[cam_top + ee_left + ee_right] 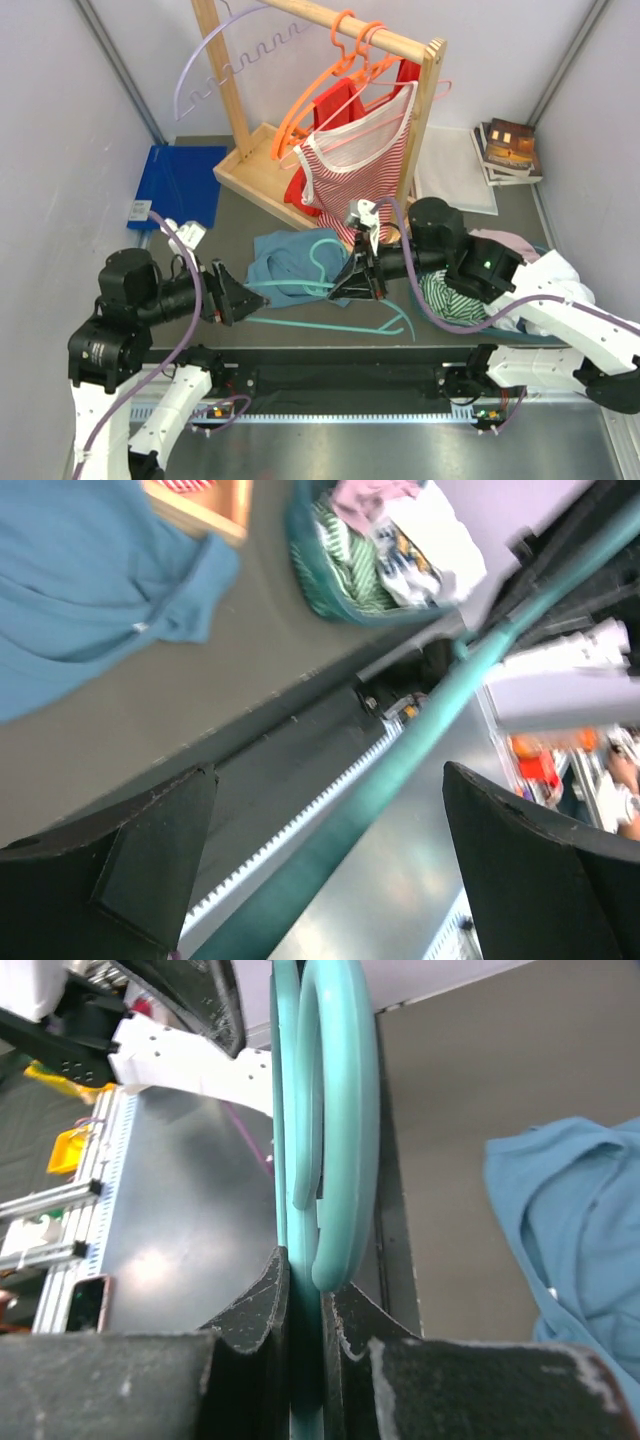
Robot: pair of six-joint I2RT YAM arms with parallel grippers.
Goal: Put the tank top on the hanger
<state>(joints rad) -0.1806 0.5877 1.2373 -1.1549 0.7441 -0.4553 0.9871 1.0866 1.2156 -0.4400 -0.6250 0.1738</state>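
**Grey desk boxed in by pale lilac panels**

The desk [225, 215] has a dark grey top. Plain pale lilac walls [60, 110] close it in on the left, the right and behind, joined by grey corner struts [125, 75]. A light wooden garment rack [233, 100] stands on a flat wooden base at the back centre. A blue board [175, 185] lies in the back left corner. At the back right lie a white sheet [455, 175] and a small stack of books [510, 150]. A toothed metal rail [350, 415] runs along the near edge. The light is soft and even.

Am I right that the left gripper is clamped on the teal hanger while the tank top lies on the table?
No: the right gripper is clamped on the hanger, as the right wrist view shows; the tank top hangs on the rack.
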